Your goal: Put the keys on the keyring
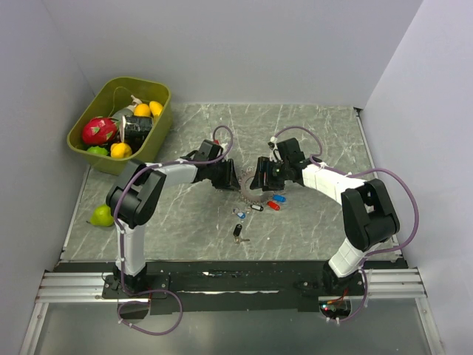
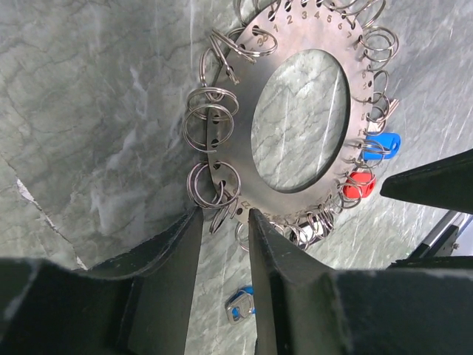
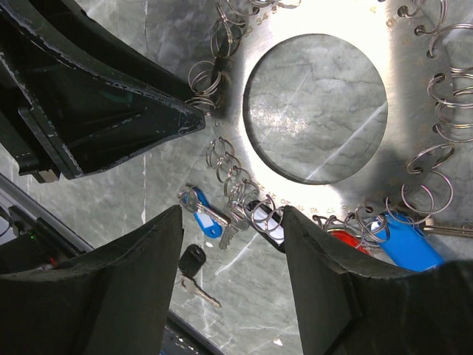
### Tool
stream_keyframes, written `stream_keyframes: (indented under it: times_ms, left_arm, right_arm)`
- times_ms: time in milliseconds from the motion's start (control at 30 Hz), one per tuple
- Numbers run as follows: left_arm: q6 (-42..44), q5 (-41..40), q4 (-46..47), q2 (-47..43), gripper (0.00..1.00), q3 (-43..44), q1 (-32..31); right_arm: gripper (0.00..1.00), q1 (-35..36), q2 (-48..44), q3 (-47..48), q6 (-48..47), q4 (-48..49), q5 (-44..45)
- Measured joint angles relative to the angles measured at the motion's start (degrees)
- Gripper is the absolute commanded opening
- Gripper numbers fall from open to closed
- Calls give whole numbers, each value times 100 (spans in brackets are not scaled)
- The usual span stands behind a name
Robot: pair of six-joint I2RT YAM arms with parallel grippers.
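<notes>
The keyring [image 1: 250, 185] is a flat metal disc with a round hole and many small split rings round its rim; it lies flat on the marble table. It also shows in the left wrist view [image 2: 229, 148] and the right wrist view [image 3: 414, 118]. Blue [image 1: 278, 197] and red [image 1: 273, 205] key tags lie at its near right rim. A small blue key [image 1: 239, 215] and a dark key [image 1: 238, 231] lie loose nearer. My left gripper [image 2: 222, 218] is narrowly open, its tips flanking a split ring at the rim. My right gripper [image 3: 233, 214] is open wide over the rim.
A green bin [image 1: 159, 122] holding fruit and a dark can stands at the back left. A green pear [image 1: 102, 215] lies by the left arm's elbow. Grey walls close in the left, back and right. The two grippers almost meet over the disc.
</notes>
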Motion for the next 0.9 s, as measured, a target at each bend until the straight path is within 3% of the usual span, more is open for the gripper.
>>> stream_keyframes:
  times_ms: [500, 633, 900]
  left_arm:
    - [105, -243, 55, -35, 21, -76, -90]
    - [131, -256, 87, -83, 1, -179, -109]
    - [286, -313, -46, -177, 1, -184, -166]
  right_arm:
    - [64, 0, 0, -11, 11, 31, -2]
    - [64, 0, 0, -11, 22, 33, -2]
    - [64, 0, -2, -11, 22, 50, -4]
